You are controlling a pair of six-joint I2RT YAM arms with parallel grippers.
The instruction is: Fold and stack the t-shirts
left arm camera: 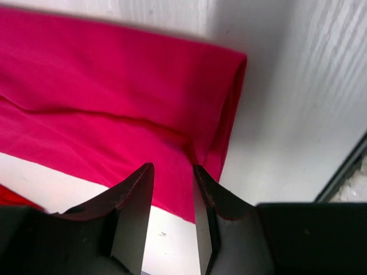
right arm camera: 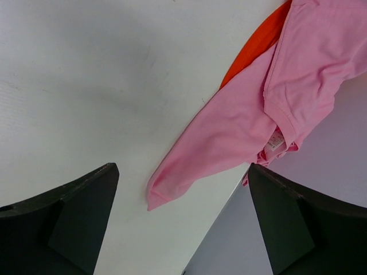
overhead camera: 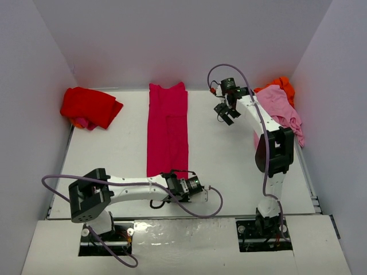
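The left gripper (left arm camera: 172, 175) is sitting at the near end of the crimson shirt (overhead camera: 167, 129), jaws drawn narrow over its hem. They are not pinching cloth. If they catch only the top layer, lifting is likely to peel the strip open and spoil the fold. A shallow bite could also let the soft fabric slip free.

The right gripper (overhead camera: 227, 117) is hanging wide and empty over the far right of the table (overhead camera: 229, 166). It is near the pink shirt (overhead camera: 281, 109), which is drooping over the right edge and could slide off.

The crimson shirt is lying as 1 long, smooth, matte strip running far to near. The pink shirt and the orange shirt (overhead camera: 282, 85) are lying crumpled together, and the red shirt (overhead camera: 89, 106) is lying folded at the far left.
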